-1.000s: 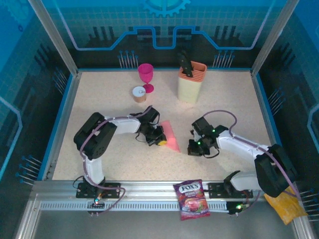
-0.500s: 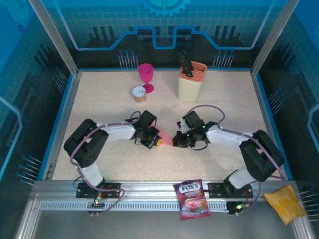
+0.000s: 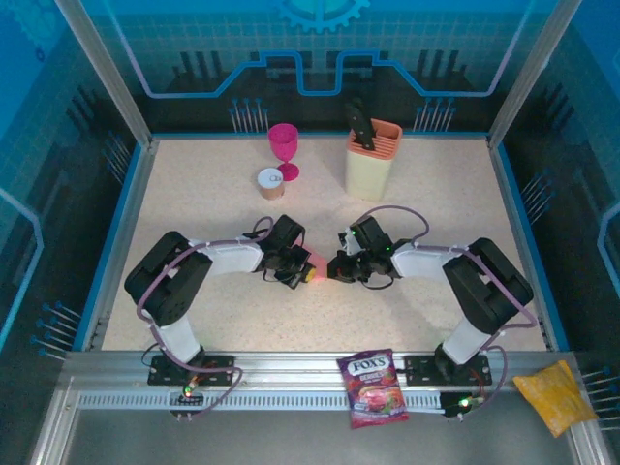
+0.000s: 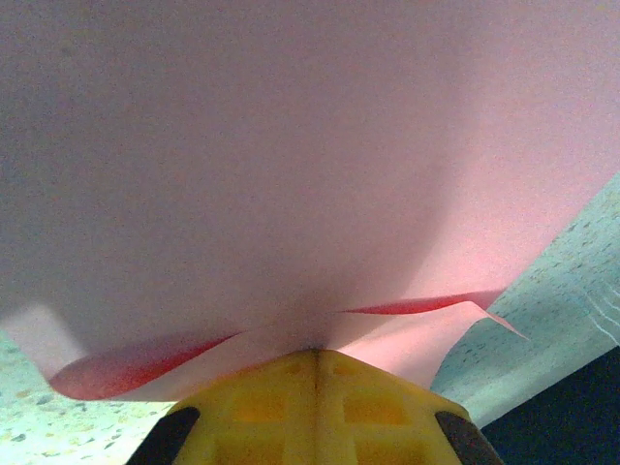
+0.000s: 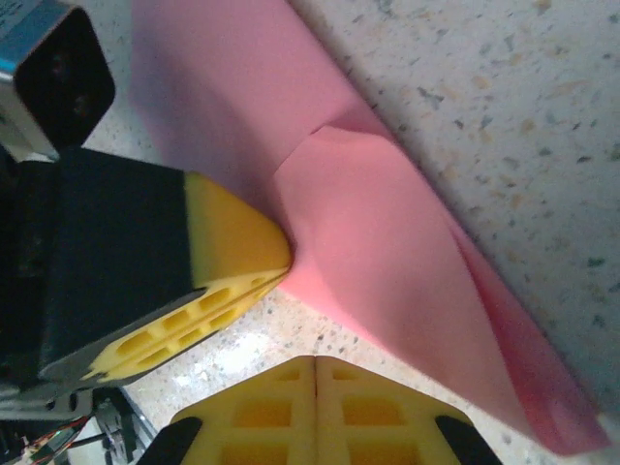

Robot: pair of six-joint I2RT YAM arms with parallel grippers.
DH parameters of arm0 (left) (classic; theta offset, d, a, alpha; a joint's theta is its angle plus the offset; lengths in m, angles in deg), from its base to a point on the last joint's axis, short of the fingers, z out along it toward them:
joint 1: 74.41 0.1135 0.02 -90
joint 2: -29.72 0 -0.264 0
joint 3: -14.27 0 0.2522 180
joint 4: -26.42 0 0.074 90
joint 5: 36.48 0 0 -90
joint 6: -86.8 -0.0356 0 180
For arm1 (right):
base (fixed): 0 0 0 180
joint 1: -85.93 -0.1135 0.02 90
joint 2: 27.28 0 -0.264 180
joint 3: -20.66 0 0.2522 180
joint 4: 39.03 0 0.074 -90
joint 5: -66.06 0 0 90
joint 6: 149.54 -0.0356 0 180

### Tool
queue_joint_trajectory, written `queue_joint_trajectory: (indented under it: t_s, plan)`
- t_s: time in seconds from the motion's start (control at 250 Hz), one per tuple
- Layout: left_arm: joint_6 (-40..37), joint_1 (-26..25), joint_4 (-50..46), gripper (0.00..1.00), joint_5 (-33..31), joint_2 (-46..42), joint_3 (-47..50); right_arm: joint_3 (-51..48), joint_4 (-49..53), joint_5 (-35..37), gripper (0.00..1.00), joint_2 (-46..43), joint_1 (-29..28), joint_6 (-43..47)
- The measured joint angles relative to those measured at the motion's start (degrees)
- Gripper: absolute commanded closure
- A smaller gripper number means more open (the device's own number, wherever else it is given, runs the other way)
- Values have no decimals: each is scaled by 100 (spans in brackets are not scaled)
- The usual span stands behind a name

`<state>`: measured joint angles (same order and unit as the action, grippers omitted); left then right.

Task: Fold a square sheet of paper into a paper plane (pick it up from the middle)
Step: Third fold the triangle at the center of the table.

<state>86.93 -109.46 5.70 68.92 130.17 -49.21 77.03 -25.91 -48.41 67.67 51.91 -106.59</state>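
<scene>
The paper plane (image 5: 387, 242) is a folded salmon-pink sheet with layered flaps, lying on the speckled table (image 5: 504, 116). My left gripper (image 3: 304, 271) is shut on its edge; in the left wrist view the yellow fingertips (image 4: 315, 378) meet under pink paper (image 4: 291, 145) that covers most of the frame. From above, a sliver of pink (image 3: 312, 268) shows between the two grippers. My right gripper (image 3: 335, 269) sits close to the left one, shut with nothing in it. Its closed fingertips (image 5: 317, 387) rest just short of the paper, beside the left fingers (image 5: 232, 262).
A magenta goblet (image 3: 283, 147), a small round tin (image 3: 270, 182) and a cream knife block (image 3: 373, 160) stand at the back. A purple candy bag (image 3: 373, 387) lies on the front rail, a yellow bag (image 3: 557, 397) at the front right.
The right gripper has swung left and now sits next to the left gripper. The paper, plain to see a second ago, is now mostly covered by both grippers.
</scene>
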Motion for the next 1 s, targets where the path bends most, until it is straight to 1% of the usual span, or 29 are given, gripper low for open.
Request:
queue_joint_trajectory:
  t_s: [0.14,0.304,0.431,0.495,0.767,0.899,1.003]
  plan:
    - [0,0,4,100,0,0,0,-236,-326,31,100,212,83,-133]
    - [24,0,90,100,2,0,33,-503,-758,-83,100,229,243,-326]
    - [96,-2,197,100,2,0,76,-562,-811,-192,100,225,446,-509]
    - [116,-2,229,100,2,0,85,-527,-634,-197,100,195,555,-573]
    - [146,-7,396,100,7,-11,168,-212,654,-42,100,13,1078,-577]
    - [146,-7,448,100,7,-24,199,-245,1193,223,100,-297,1379,-476]
    - [149,-11,450,100,4,-24,199,-249,1598,439,100,-640,1471,-389]
